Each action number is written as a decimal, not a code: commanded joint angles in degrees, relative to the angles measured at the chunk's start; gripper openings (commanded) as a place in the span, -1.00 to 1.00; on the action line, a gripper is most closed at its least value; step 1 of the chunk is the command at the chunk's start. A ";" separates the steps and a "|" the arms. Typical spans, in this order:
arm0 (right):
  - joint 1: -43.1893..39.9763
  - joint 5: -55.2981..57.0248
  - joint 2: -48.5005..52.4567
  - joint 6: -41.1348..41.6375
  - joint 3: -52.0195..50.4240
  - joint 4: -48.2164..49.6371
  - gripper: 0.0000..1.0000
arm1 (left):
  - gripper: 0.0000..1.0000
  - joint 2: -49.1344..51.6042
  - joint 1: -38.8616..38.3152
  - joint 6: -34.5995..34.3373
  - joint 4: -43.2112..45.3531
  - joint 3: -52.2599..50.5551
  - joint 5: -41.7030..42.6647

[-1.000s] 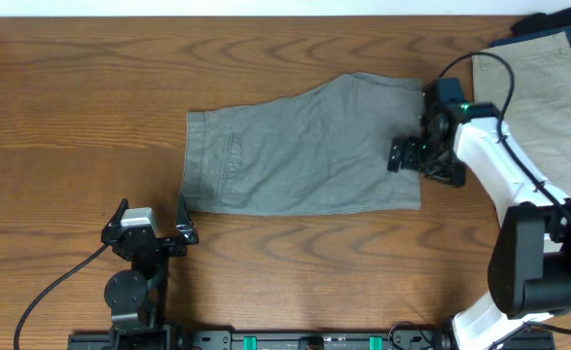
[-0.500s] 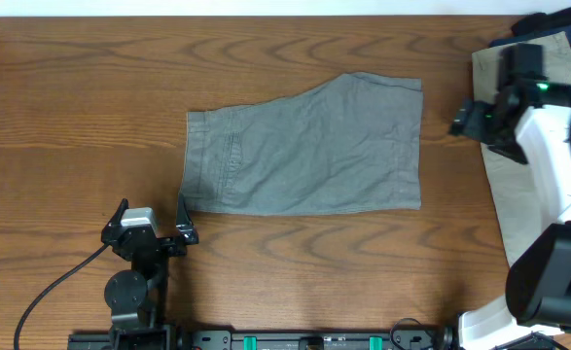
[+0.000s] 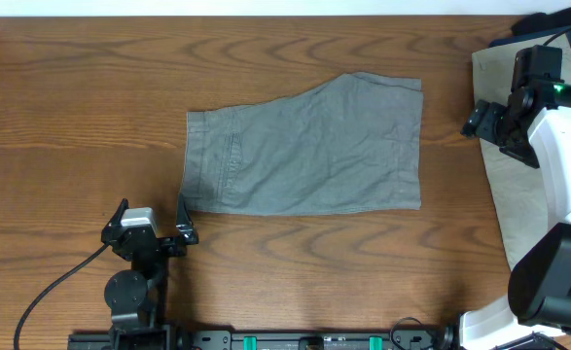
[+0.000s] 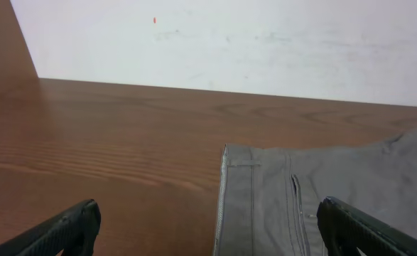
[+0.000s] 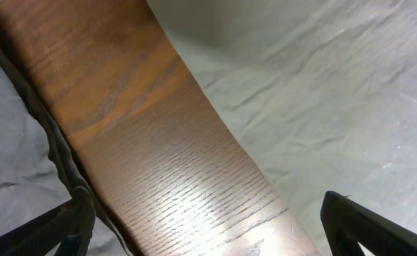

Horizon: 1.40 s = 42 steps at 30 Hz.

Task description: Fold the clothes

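Right fingers (image 5: 378, 235), spread, hover at the edge of the beige shorts (image 3: 514, 209); left fingers (image 4: 59, 235), apart, sit near the grey shorts (image 3: 304, 146) on a wooden surface (image 3: 71, 117), white wall (image 4: 229, 35) behind.

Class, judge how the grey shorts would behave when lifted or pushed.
Probably floppy: the grey shorts lie flat with soft wrinkles, so they would drape. Likely light, being thin cloth. Pushed, they may bunch rather than slide on the table.
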 commanded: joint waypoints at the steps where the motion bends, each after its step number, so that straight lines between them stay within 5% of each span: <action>1: -0.17 0.76 -0.83 -0.04 0.59 -0.02 0.98 | 0.96 -0.37 0.15 0.31 -1.44 -1.18 0.50; 5: -0.17 0.76 -0.83 -0.04 0.59 -0.02 0.98 | 0.95 -0.33 0.13 -8.13 -1.20 -1.11 5.35; 8: -0.17 0.76 -0.83 -0.04 0.59 -0.02 0.99 | 0.96 -0.33 0.13 -19.91 -0.02 -1.14 18.73; 12: -0.17 0.76 -0.83 -0.04 0.59 -0.02 0.99 | 0.96 0.57 0.09 -23.26 -0.48 -1.14 32.09; 18: -0.22 0.74 -0.83 -0.04 0.59 -0.02 0.99 | 0.96 2.38 0.11 -23.26 2.38 0.37 35.91; 23: -0.22 0.76 -0.83 -0.04 0.59 -0.02 0.99 | 0.95 7.65 0.11 -22.12 0.50 9.22 28.41; 28: -0.22 0.76 -0.83 -0.04 0.59 -0.02 0.99 | 0.96 25.68 0.11 -8.26 -13.11 27.17 21.81; 34: -0.17 0.74 -0.83 -0.04 0.59 -0.02 0.99 | 0.96 59.36 0.13 3.54 -37.73 53.66 16.85; 42: -0.17 0.74 -0.81 -0.04 0.59 -0.02 0.98 | 0.96 86.73 0.55 3.82 -42.25 70.66 16.87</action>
